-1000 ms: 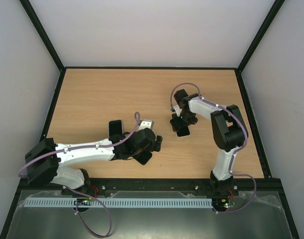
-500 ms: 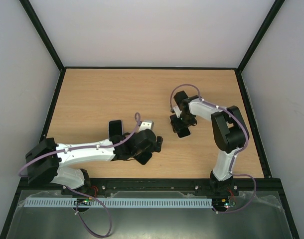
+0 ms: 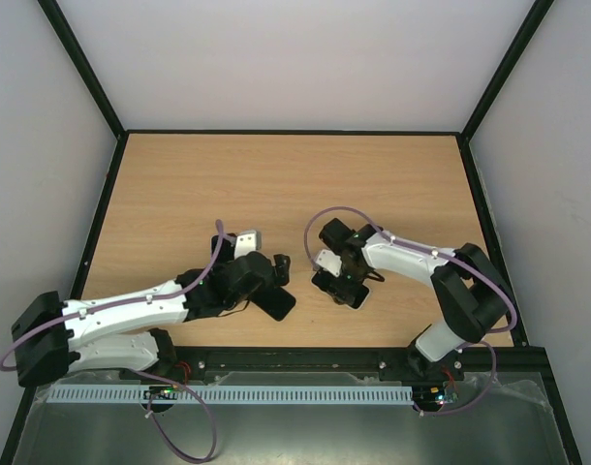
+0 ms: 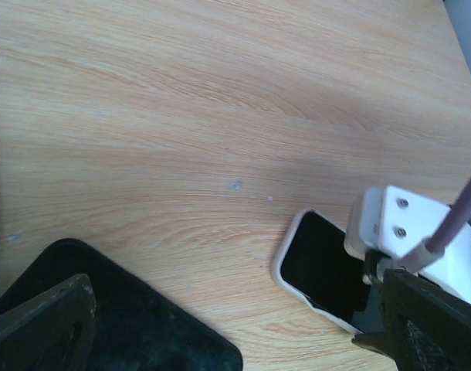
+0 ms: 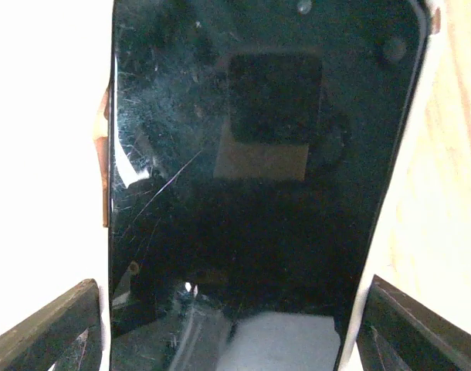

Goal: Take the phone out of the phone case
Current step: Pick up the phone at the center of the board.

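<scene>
Three black slab phones were counted on the wood-grain table [image 3: 179,184]. The phone [image 4: 324,270], glossy and scratched, sat inside the pale, round-cornered phone case [image 4: 284,259] at lower centre-right of the overhead view, directly beneath the right gripper [image 3: 342,283], whose fingers straddled it apart. A matte black phone [image 3: 273,303] lay under the left gripper [image 3: 260,291]; its fingers were wide open.

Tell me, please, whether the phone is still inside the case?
Still in. In the left wrist view the case's pale rim wraps the phone's black face; in the right wrist view the rim edges the screen.
</scene>
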`<state>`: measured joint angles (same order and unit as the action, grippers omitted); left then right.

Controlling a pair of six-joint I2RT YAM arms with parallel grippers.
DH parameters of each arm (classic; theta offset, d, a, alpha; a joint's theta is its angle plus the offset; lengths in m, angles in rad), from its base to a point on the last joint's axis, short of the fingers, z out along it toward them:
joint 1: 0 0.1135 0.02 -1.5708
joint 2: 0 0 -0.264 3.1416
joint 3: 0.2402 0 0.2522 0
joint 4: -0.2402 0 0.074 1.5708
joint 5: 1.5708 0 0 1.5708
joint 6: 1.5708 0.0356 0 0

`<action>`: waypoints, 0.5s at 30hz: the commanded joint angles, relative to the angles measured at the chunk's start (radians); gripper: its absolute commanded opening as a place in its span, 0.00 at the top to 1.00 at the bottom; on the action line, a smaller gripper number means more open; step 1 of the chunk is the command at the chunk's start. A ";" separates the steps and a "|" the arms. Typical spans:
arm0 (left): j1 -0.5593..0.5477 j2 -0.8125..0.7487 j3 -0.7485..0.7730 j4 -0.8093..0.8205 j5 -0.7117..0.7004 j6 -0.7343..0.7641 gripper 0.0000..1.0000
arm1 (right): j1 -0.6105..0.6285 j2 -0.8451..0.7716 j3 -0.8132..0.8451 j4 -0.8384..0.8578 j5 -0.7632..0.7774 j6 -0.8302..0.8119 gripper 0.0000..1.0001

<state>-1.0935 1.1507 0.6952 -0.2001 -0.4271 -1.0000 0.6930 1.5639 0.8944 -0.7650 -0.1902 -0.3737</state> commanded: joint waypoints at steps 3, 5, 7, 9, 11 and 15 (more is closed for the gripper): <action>0.022 -0.099 -0.065 -0.003 -0.014 -0.068 0.03 | 0.016 0.022 -0.027 -0.041 0.067 -0.069 0.37; 0.022 -0.109 -0.067 -0.014 -0.014 -0.073 0.03 | 0.017 0.042 -0.026 -0.033 0.072 -0.051 0.31; 0.021 -0.112 -0.069 -0.023 -0.010 -0.079 0.03 | 0.016 0.060 -0.024 -0.019 0.083 -0.029 0.19; 0.021 -0.115 -0.074 -0.025 -0.005 -0.084 0.03 | 0.015 0.076 -0.022 -0.006 0.097 -0.006 0.00; 0.022 -0.115 -0.076 -0.025 -0.002 -0.088 0.03 | 0.015 0.087 -0.019 0.008 0.118 0.023 0.02; 0.021 -0.111 -0.075 -0.020 0.001 -0.090 0.04 | 0.013 0.116 -0.024 0.026 0.174 0.051 0.01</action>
<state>-1.0767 1.0477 0.6327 -0.2058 -0.4213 -1.0744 0.7067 1.6199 0.8833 -0.7769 -0.1383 -0.3683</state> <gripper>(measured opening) 0.967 0.977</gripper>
